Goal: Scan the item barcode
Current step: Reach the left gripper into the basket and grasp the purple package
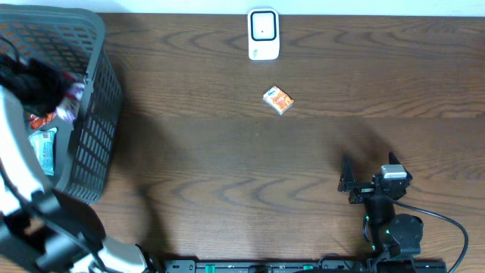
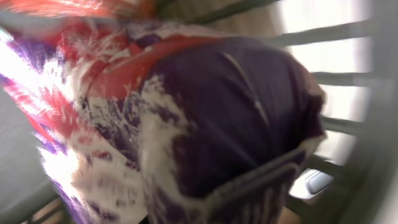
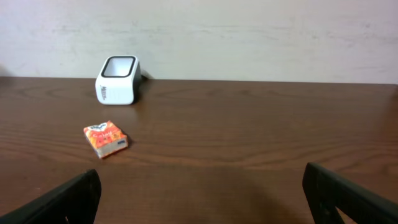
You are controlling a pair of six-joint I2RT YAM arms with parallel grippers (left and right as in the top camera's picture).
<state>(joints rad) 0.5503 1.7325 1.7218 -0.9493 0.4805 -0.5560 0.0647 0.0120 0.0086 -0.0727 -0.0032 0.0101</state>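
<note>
Purple-red packet (image 2: 236,124) clamped in left jaws inside basket (image 1: 100,129); right jaws wide, empty.

A dark brown wooden table (image 1: 227,174) is seen across the whole overhead view, its grain running from 9 to 3 o'clock. A grey slatted basket (image 1: 102,114) is set at the table's 10 o'clock corner, and a teal packet (image 1: 44,148) is seen lying inside it, toward its 7 o'clock side. A small orange box (image 1: 278,100) is laid flat on the bare wood, slightly skewed, just toward 12 o'clock from the table's middle. A black cable (image 1: 447,224) is looped at 4 o'clock. A pale wall (image 3: 249,37) is seen beyond the far edge.
</note>
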